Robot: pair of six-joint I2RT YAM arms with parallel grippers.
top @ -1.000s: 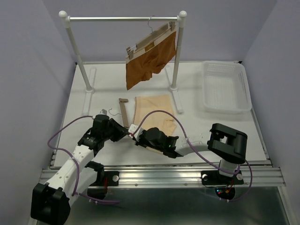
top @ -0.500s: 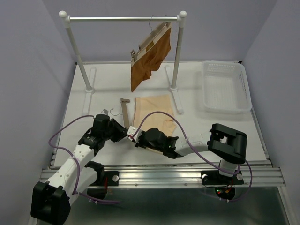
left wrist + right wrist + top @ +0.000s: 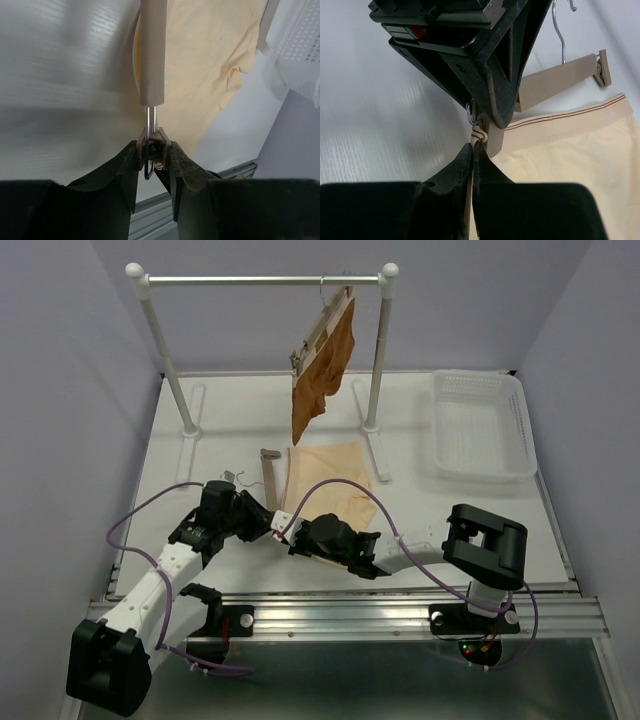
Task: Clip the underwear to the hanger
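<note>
We judged the underwear point(image 3: 330, 475) limp and light; it lay flat on the table point(image 3: 230, 430) beside the hanger point(image 3: 269, 478). The right hand point(image 3: 472, 151) pinched its firmer waistband corner point(image 3: 479, 134), while the left hand point(image 3: 154, 156) squeezed the hanger's clip point(image 3: 154, 142).

A white bench point(image 3: 230, 430) spreads under my left tool point(image 3: 266, 521) and right tool point(image 3: 293, 528). Well beyond both, at the far edge, stands a white clothes rack point(image 3: 260, 280) with a silver metal rod. A rust-brown garment point(image 3: 322, 375) hangs from it on a light wooden clip hanger point(image 3: 322, 328), turned nearly edge-on. Well off to the right of my right tool lies a white perforated plastic basket point(image 3: 520, 425).
</note>
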